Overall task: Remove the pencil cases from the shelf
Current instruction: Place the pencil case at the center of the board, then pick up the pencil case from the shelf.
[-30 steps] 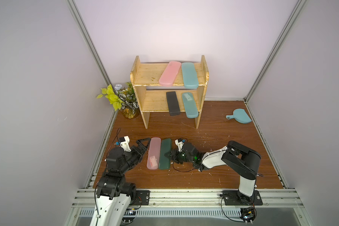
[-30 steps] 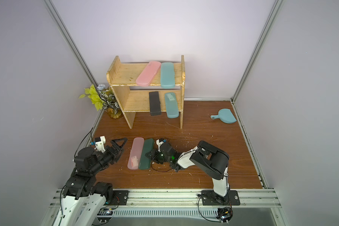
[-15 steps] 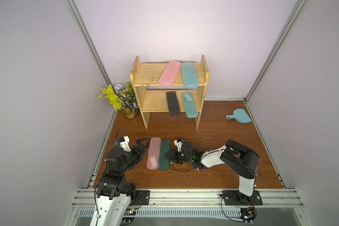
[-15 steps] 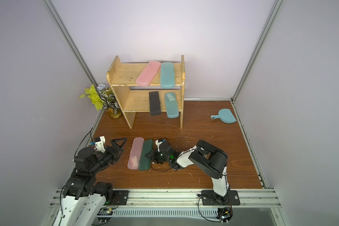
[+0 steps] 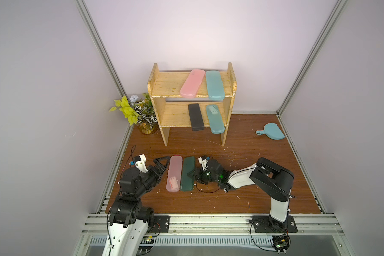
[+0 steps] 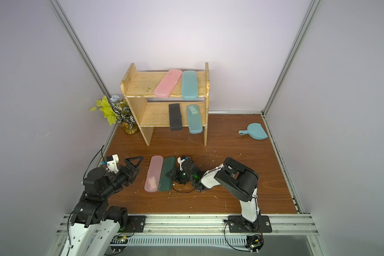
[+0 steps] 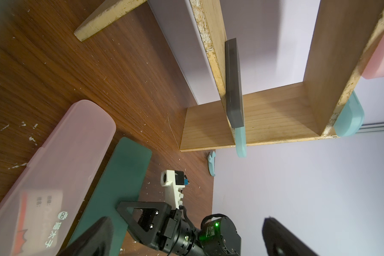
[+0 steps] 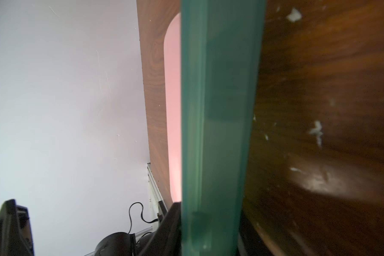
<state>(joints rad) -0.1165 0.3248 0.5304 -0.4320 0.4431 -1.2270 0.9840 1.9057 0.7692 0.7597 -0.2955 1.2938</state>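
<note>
The left gripper (image 5: 161, 168) is held well above the wooden table (image 5: 242, 155) with its jaws spread wide and nothing between them. Well below its fingertips lies the translucent pink pencil case (image 5: 174, 175), flat on the table, with a printed card (image 7: 40, 208) visible through its wall. The dark green pencil case (image 5: 186, 168) lies flat on the far side of the pink one, parallel to it and touching or nearly touching it along the long edge, so that both cases sit between the two grippers. The right gripper (image 5: 192, 174) reaches in from the opposite side at table level, and its fingers straddle the near long edge of the dark green pencil case. In the right wrist view the case fills the gap between the fingers; whether the jaws press on it or stand just clear cannot be told. Well ahead of both grippers, against the back wall, stands the shelf (image 5: 171, 85). Its upper board carries the upper pink pencil case (image 5: 192, 83) and, beside it, the upper teal pencil case (image 5: 214, 84). Its lower board carries the black pencil case (image 5: 196, 117) and the lower teal pencil case (image 5: 215, 119), both overhanging the front edge. A teal dustpan (image 5: 273, 131) lies far out beyond the right gripper.
</note>
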